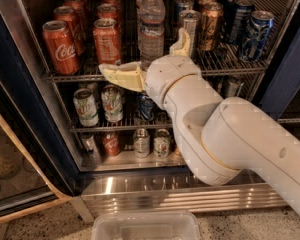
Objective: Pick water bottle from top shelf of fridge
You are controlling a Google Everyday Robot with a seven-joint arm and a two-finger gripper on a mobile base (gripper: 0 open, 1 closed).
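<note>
The water bottle (151, 24), clear and ribbed with a white cap, stands upright at the front middle of the top shelf (70, 77) of the fridge (27, 91). My gripper (145, 55) is at the shelf's front rail, right in front of the bottle's lower part. It is open. One cream finger (121, 75) points left along the rail. The other finger (182, 43) rises just right of the bottle, in front of a tall silver can (190, 21). The bottle's base is hidden behind my wrist.
Red cola cans (61, 46) stand left of the bottle, and bronze and dark blue cans (254, 34) stand to its right. Two lower racks hold more cans (85, 106). A clear plastic bin (146, 226) lies on the floor in front. The open door's edge (20, 149) is at the left.
</note>
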